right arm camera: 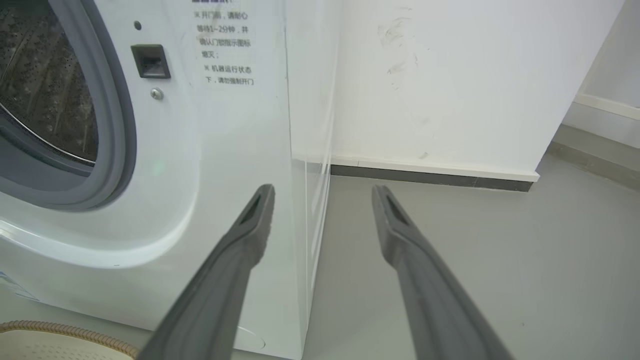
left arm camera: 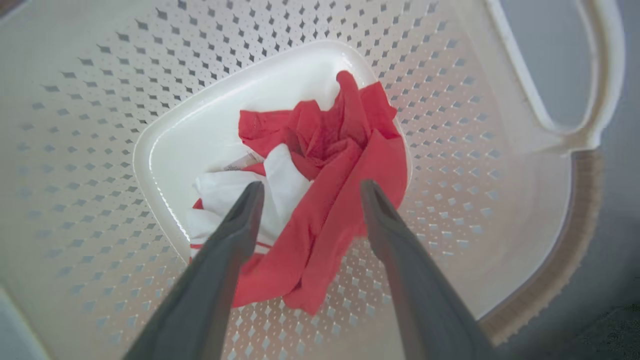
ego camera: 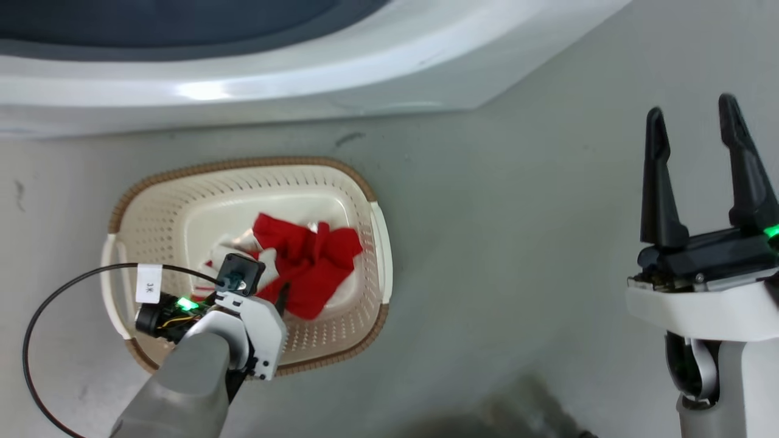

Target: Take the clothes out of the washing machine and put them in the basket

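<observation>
Grey floor (ego camera: pixel 517 243) runs under everything, with the washing machine (right arm camera: pixel 225 150) ahead of my right claw (ego camera: pixel 691 106) and the basket (ego camera: pixel 243 165) directly below my left claw (left arm camera: pixel 310 187). The clothes (left arm camera: pixel 325 165) lie crumpled on the basket's base, just beyond the left fingertips. Those fingers stand spread. As far as the wrist view lets me judge, nothing is caught between them, though the cloth may be brushing the tips. The right claw is spread too and empty, held well off to the side of the basket, over bare floor.

I read this as the pick-up step, with the load still to be grasped. Next I would close the left claw on the cloth and lift it straight up clear of the rim, taking care that no fold trails, then look into the drum (right arm camera: pixel 45 90) for anything already inside.

That is the weak spot. The drum is cut off at the edge of the right wrist view, so I see only a slice of perforated steel and cannot say whether it is empty. From the head, the left wrist hides its own fingers, and the machine's top is cropped.
</observation>
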### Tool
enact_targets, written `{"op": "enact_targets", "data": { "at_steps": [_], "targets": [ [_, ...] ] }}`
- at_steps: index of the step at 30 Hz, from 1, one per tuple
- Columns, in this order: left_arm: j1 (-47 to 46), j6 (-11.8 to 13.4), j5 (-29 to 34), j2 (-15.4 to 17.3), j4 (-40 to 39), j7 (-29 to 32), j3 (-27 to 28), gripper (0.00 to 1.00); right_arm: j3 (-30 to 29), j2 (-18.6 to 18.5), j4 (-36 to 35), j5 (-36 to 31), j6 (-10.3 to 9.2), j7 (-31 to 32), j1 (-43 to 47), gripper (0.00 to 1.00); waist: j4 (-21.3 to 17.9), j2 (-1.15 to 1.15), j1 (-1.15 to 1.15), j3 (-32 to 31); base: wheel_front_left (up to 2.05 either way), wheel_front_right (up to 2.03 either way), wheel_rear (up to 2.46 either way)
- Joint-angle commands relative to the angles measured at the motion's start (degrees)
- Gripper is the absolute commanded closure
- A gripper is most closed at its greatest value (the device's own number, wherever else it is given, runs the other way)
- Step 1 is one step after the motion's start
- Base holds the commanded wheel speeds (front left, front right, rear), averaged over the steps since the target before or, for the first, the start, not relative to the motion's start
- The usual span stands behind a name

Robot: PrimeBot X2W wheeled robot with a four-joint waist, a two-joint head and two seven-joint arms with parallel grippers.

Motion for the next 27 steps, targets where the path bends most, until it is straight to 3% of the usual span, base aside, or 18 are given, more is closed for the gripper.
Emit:
{"op": "enact_targets", "data": {
  "at_steps": [1,15,27],
  "targets": [
    [0.7,0.2,-0.2,-0.3,-0.8,-0.5,0.4,0.0,-0.1,0.0,0.3,-0.6,-0.04,-0.1,1.0,0.0,1.1,0.0,0.0,-3.5,0.0,0.0,0.0],
    [15.2,4.9,1.3,1.0,-25.3,-0.8,11.6,0.0,0.7,0.0,2.9,-1.1,-0.04,-0.1,8.0,0.0,4.3,0.0,0.0,-18.6,0.0,0.0,0.0],
    [26.4,8.5,7.5,-1.7,-48.3,-0.8,25.8,0.0,1.3,0.0,4.0,-1.2,-0.04,-0.1,12.8,0.0,4.5,0.0,0.0,-26.8,0.0,0.0,0.0]
  ]
}}
